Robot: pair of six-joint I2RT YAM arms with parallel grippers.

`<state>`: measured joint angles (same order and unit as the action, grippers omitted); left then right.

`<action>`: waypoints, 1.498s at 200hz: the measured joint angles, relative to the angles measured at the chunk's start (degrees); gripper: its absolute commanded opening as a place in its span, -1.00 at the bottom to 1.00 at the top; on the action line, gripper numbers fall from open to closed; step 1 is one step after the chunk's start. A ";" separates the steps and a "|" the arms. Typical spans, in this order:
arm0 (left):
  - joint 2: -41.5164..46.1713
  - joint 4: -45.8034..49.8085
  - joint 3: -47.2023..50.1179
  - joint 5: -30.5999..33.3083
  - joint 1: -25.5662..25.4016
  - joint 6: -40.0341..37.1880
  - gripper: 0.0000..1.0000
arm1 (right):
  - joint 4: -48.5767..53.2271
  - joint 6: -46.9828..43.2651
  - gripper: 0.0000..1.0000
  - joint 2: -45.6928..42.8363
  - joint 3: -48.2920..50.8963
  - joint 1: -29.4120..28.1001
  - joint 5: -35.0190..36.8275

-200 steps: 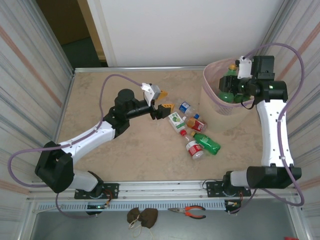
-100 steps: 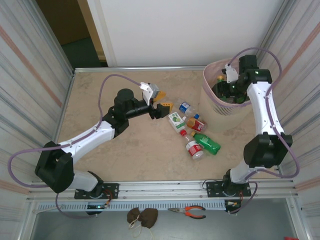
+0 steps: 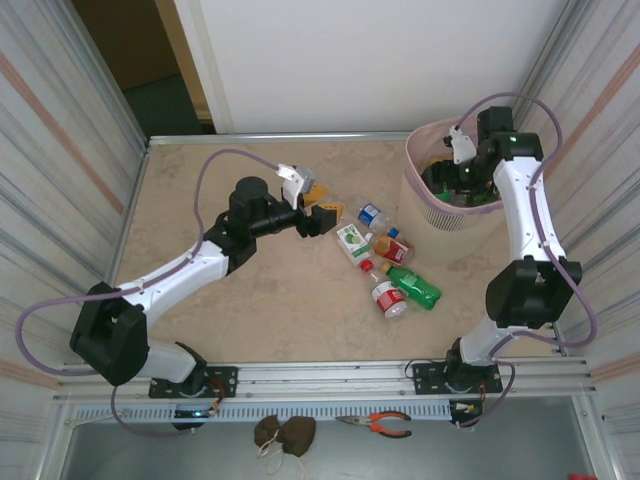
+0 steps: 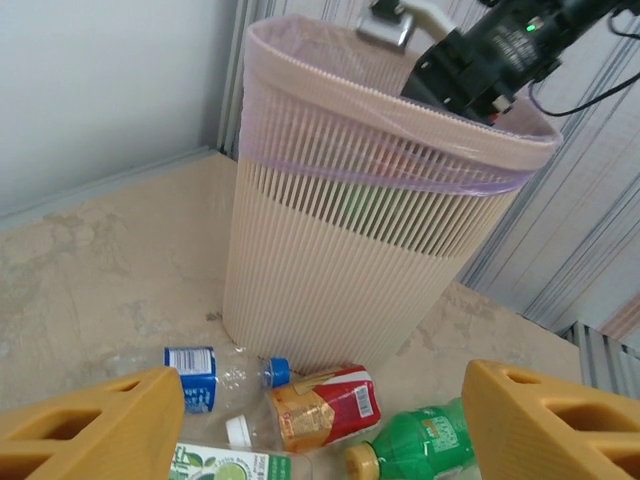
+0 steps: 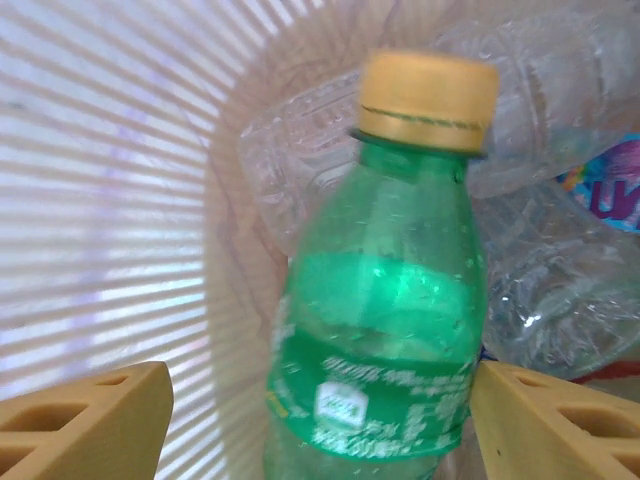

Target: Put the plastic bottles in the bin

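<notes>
Right wrist camera puts my right gripper [image 5: 320, 410] inside the bin [image 5: 120, 200]. Its jaws are spread wide around a yellow-capped green bottle [image 5: 385, 300] that stands clear of one finger; I cannot tell whether it touches the other. Clear bottles [image 5: 560, 260] lie just beyond. My left gripper [image 4: 320, 420] is wide open and empty, with the bin straight ahead and the loose bottles [image 4: 320, 405] just below its fingers.

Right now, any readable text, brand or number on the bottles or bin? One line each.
No text reads clearly.
Green bottle inside the bin: white label mark, blurred.
Blue-pink label beside it: letters cut off, unreadable.
Red-label bottle: barcode, print too small.
Blue-label bottle, lime-label bottle: too small.
The bin itself: none.
</notes>
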<state>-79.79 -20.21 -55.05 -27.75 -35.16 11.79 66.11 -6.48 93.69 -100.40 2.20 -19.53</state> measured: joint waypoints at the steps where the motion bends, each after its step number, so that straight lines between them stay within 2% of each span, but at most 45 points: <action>1: -0.09 0.15 -0.13 0.00 0.04 0.20 0.48 | 0.00 0.00 0.56 -0.11 0.00 0.02 0.02; 56: -4.44 8.39 -5.29 0.90 4.07 9.88 0.31 | -1.81 1.60 0.57 -7.30 0.00 0.37 0.20; 109: -8.92 15.76 -8.44 6.12 4.11 17.16 0.41 | -5.05 3.61 0.54 -13.11 0.50 0.39 0.68; 131: -11.43 19.52 -10.25 12.72 2.51 21.57 0.44 | -6.95 4.76 0.54 -15.85 1.77 0.42 1.64; 154: -16.90 27.65 -17.75 20.13 0.07 26.93 0.43 | -8.66 5.51 0.53 -18.97 2.80 0.57 1.99; 212: -28.68 43.98 -32.39 30.64 -4.17 39.06 0.42 | -10.78 6.08 0.53 -22.47 3.39 1.29 2.97; 250: -35.28 50.47 -37.90 32.44 -4.72 44.81 0.35 | -10.86 6.08 0.53 -22.51 4.22 1.31 3.08; 299: -41.97 52.83 -44.72 32.20 -4.70 48.39 0.35 | -10.86 6.05 0.53 -23.32 4.52 2.16 3.02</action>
<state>-121.75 32.62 -99.77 4.45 -39.86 60.18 55.24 -0.43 70.37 -95.88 4.36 -16.51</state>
